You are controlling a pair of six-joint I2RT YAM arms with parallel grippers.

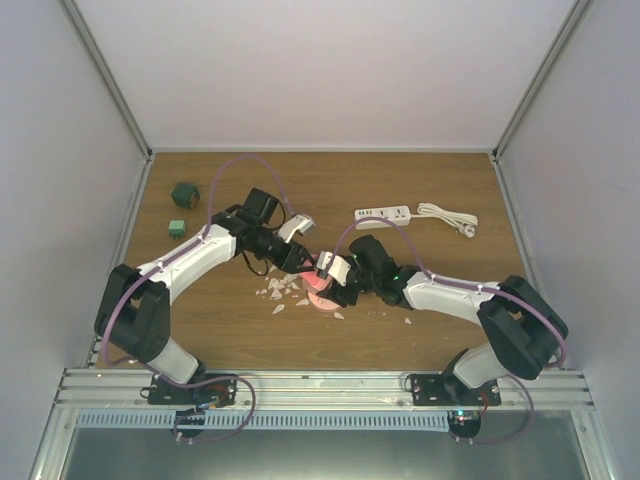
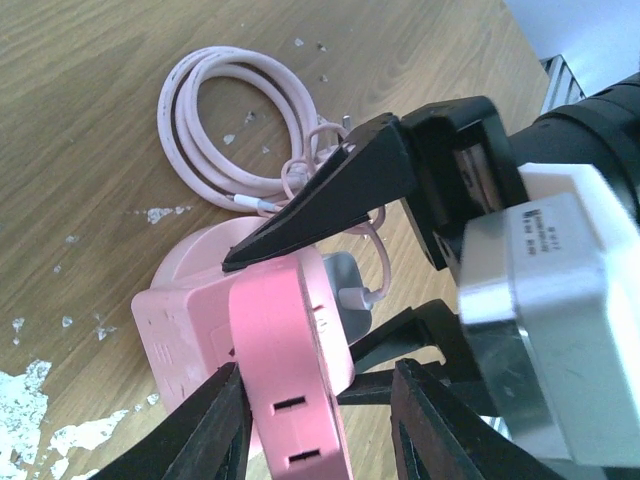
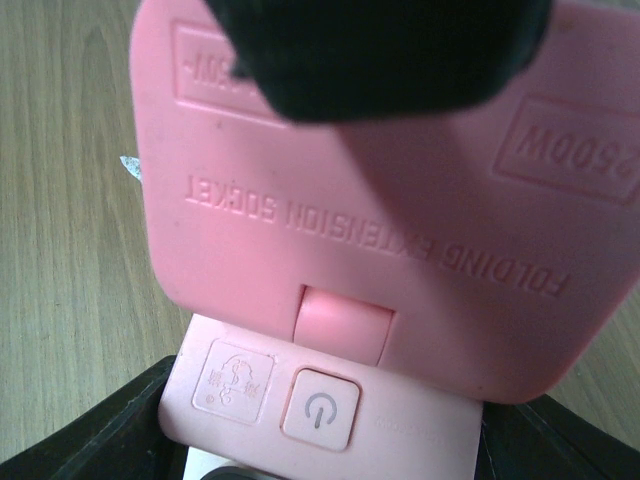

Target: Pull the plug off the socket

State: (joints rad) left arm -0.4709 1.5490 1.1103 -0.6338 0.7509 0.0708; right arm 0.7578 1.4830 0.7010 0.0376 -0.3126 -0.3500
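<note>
The brown wooden worktop (image 1: 420,330) carries everything. Both arms reach to its middle, where the task's thing sits: a pink square folding extension socket (image 2: 190,320), seemingly resting on the wood with its hinged panel raised. A white power strip (image 1: 384,213) lies well apart near the back (no part in this, I judge).

The left gripper (image 2: 320,375) straddles the raised panel, presumably to pin the socket down against the pull to come. Its fingers (image 2: 215,435) stand part-open, one touching pink and the other with a dark gap beside it, so I cannot tell whether they pinch.

The right gripper (image 1: 332,280) comes in from the opposite side, its fingers (image 2: 340,190) closed on the socket's body, with the small white plug (image 2: 345,285) seated in the socket's side. They hold the socket, not the plug.

The plug's pale pink cable coil (image 2: 235,130) lies loose just behind, leaving slack. White flakes (image 1: 278,290) litter the wood nearby.
</note>
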